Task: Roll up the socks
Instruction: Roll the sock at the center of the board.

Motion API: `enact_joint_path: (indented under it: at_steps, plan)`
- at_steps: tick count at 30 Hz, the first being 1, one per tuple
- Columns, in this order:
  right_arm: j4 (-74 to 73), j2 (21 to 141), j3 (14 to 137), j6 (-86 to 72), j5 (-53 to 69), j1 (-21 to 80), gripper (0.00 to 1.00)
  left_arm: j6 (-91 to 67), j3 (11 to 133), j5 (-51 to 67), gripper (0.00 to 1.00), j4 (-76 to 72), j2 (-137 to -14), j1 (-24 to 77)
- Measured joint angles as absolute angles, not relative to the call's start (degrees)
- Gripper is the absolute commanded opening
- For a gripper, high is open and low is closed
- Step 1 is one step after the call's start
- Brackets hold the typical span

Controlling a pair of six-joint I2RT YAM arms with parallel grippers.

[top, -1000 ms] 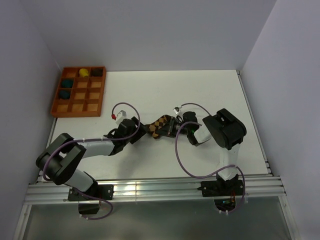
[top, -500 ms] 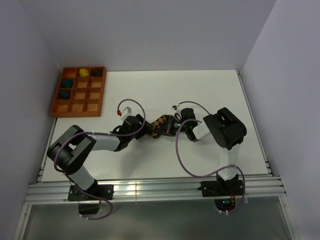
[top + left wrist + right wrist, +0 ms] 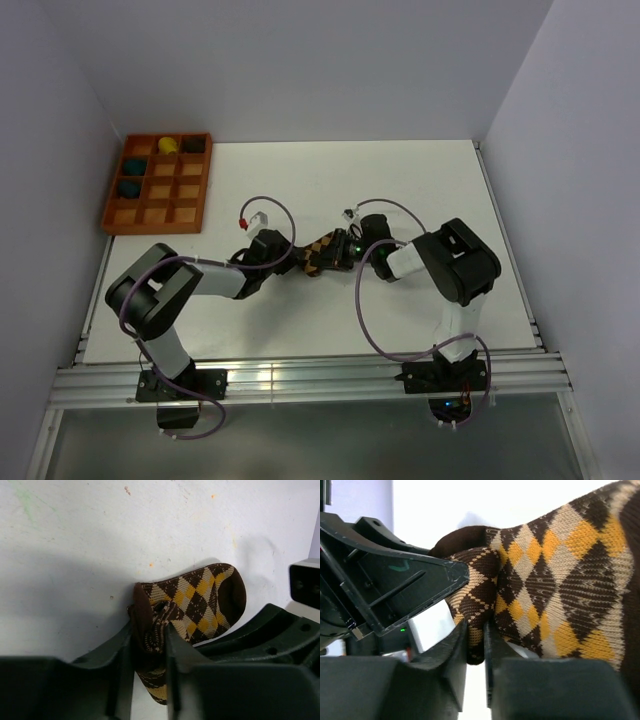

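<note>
Left end effector point(image 3: 291, 258) further right w/ sock point(image 3: 322, 247), white table point(image 3: 350, 180)

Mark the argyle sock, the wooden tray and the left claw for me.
argyle sock point(image 3: 322, 250): top view, on its patterned middle.
wooden tray point(image 3: 187, 189): top view, on an empty compartment's floor.
left claw point(image 3: 150, 640): left wrist view, midway between the fingertips pinching the argyle sock.

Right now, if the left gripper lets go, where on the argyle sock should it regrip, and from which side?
Probably the bunched, folded end of the argyle sock, where the left gripper pinches it: fabric there stands off the table, while the brown toe lies flat. Come from the left, opposite the right gripper.
</note>
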State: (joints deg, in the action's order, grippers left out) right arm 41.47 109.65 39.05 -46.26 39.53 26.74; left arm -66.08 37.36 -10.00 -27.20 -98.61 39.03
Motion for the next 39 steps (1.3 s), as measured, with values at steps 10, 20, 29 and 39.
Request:
enact_joint_path:
  at_steps: [10, 20, 29, 39]
  plan:
    - [23.57, 96.44, 39.11, -32.88, 25.06, 30.74, 0.47, -66.15, 38.44, -9.74, 0.15, -25.56, -98.96, 39.09]
    - [18.39, 87.92, 38.89, -17.56, 2.0, 43.99, 0.52, -65.93, 39.86, -9.74, 0.15, -22.79, -98.94, 39.09]
    - [20.08, 89.01, 38.98, -6.81, -8.64, 51.2, 0.54, -65.6, 40.53, -9.67, 0.15, -21.52, -98.94, 39.09]
    - [20.36, 96.53, 42.24, -0.97, -18.63, 55.72, 0.55, -65.52, 41.12, -9.67, 0.15, -20.45, -98.94, 39.13]
